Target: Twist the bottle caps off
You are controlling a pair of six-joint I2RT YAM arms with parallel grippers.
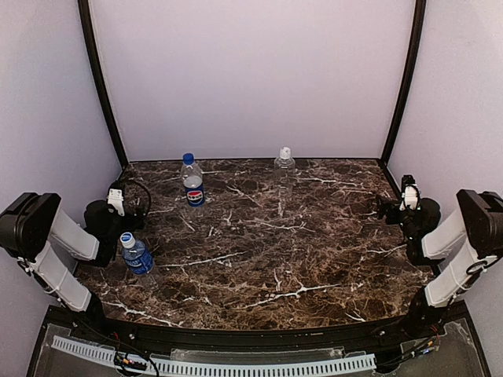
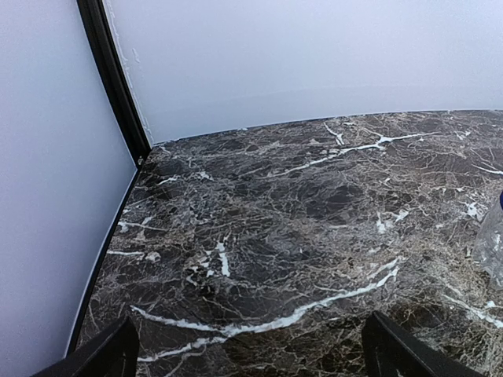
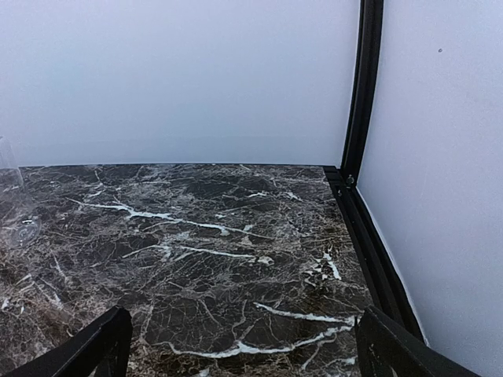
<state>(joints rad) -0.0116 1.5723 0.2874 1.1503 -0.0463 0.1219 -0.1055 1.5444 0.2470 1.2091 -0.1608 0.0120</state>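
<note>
Left wrist and right wrist views show the left gripper [image 2: 251,360] and the right gripper [image 3: 245,353] with fingers spread wide and nothing between them, each parked at its own side of the marble table [image 1: 314,259]. Nearest, just beside the left arm, the water-label bottle [image 1: 137,258] stands with its pale cap [image 1: 126,239] on. Farther back is the Pepsi bottle [image 1: 193,187] with its dark blue cap [image 1: 188,157]. Near the back wall stands the unlabelled bottle [image 1: 284,168] under its white cap [image 1: 285,151]. No cap looks loosened, so the task seems to be at its start. The next move likely calls for one gripper to clamp a bottle's body while the other closes on the small cap and twists.
</note>
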